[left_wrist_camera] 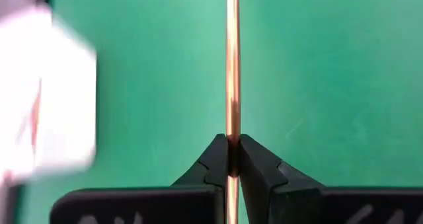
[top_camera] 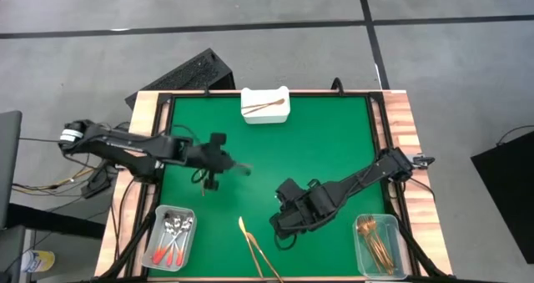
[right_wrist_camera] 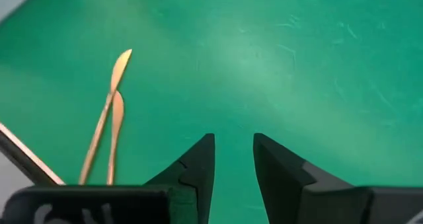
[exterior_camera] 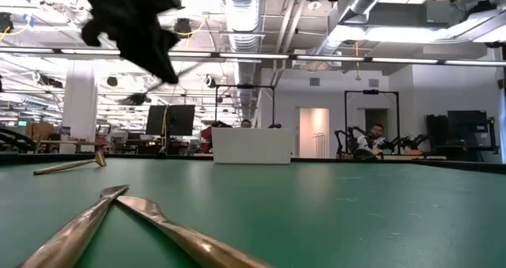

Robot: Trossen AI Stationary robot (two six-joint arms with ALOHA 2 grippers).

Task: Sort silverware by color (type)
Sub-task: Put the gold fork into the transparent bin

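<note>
Copper-toned utensil (left_wrist_camera: pixel 232 65) sat clamped in my left gripper (left_wrist_camera: pixel 232 159) at centre-left of the high view, probably bound for a handover, while my right gripper (right_wrist_camera: pixel 233 159) waited with fingers apart.

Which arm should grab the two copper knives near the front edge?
Right. Its open end effector hangs beside the copper knives; the left end effector is shut on a copper utensil.

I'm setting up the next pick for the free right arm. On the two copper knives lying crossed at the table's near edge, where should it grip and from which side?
Best guess: take the knife by its free handle end, from straight above. Both knives lie flat on the table, and their blades cross, so the handles leave more room. The right gripper is open beside them.
</note>
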